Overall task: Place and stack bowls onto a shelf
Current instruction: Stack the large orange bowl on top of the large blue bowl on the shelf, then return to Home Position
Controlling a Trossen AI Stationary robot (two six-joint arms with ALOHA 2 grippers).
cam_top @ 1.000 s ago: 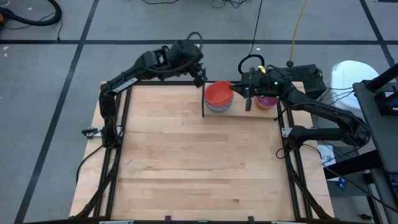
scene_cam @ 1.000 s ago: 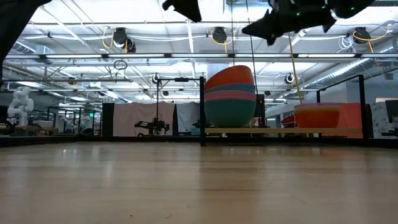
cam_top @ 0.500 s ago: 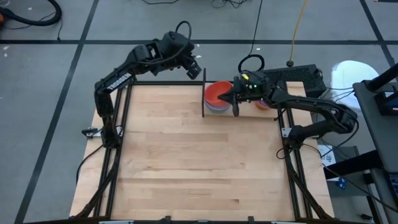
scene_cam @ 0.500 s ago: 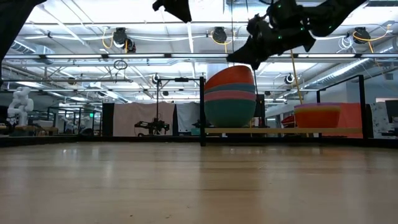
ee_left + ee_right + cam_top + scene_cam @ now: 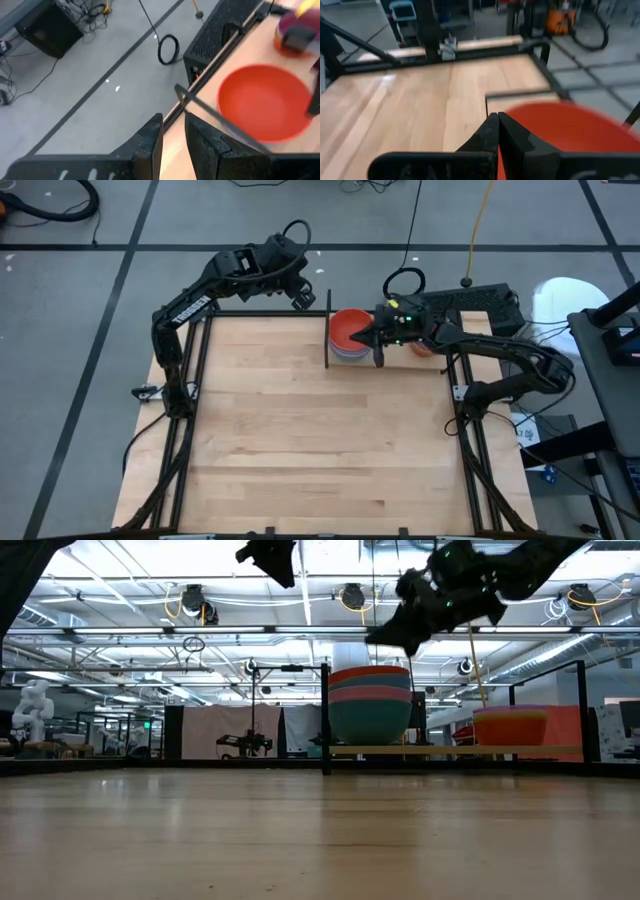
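A stack of larger bowls [image 5: 370, 705], teal and pink with a red-orange bowl [image 5: 349, 329] on top, stands on the shelf [image 5: 450, 750] beside its black post [image 5: 325, 720]. A second, smaller stack [image 5: 510, 725] stands farther right on the shelf, mostly hidden under my right arm in the high view. My right gripper [image 5: 377, 352] is shut and hovers just above the red-orange bowl's right rim [image 5: 555, 125]; the low view shows a gap between them. My left gripper [image 5: 303, 298] is open by a narrow gap [image 5: 173, 120], raised left of the post.
The shelf runs along the table's far edge. The wooden tabletop [image 5: 320, 430] spreads out in front of it, framed by black rails [image 5: 190, 380]. A black box and cables [image 5: 480, 300] lie behind the far right corner.
My right gripper has moved down and toward the table's left, to the big stack's top. The red-orange bowl, tilted on the stack before, now sits level in it. My left gripper has drawn away from the bowl, toward the table's far left.
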